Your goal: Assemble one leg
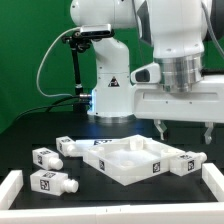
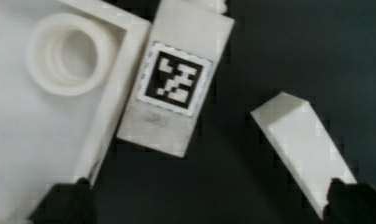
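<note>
I have the claw (image 1: 183, 130) spread wide and empty, hanging over the leg (image 1: 190, 162), which lies just beside the panel (image 1: 125, 160) at the frame's lower right. In the wrist view its tag (image 2: 172, 78) sits clear of the fingertips (image 2: 64, 204). Three other legs (image 1: 46, 157) lie at lower left on the dark worktop (image 1: 20, 140), with a green backdrop (image 1: 30, 60) behind.

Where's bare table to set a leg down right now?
Bare mat behind the three legs, toward the base; also the strip between panel and front rail. Crowded: those legs, and beside the panel where a fourth leg lies below the open hand.
</note>
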Tool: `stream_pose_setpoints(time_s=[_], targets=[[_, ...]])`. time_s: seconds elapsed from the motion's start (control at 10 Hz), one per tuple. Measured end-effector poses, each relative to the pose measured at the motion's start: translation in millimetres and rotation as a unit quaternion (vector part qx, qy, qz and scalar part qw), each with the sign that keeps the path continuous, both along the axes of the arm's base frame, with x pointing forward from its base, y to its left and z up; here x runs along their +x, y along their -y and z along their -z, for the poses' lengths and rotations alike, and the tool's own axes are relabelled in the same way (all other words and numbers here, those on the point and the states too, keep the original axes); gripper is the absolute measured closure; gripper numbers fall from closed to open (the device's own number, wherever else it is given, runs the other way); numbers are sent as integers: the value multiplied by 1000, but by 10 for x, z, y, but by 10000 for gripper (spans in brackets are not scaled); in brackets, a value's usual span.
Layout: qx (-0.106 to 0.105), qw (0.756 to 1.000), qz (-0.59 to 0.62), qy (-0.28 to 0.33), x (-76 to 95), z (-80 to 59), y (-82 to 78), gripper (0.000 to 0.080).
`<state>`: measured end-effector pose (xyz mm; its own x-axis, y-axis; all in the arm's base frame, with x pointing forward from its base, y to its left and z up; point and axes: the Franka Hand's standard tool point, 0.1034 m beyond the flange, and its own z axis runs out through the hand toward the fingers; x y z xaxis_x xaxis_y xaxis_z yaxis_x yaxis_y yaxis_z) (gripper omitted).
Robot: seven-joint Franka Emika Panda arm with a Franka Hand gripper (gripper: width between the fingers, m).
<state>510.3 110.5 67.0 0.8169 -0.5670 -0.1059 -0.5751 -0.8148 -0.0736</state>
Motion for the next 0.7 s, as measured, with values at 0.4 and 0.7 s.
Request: stream_pose_setpoints(time_s=[0.4, 0.7], targets=[[-3, 1000, -6, 30, 81, 147, -112, 151], [-3, 1000, -6, 29, 79, 155, -113, 151]])
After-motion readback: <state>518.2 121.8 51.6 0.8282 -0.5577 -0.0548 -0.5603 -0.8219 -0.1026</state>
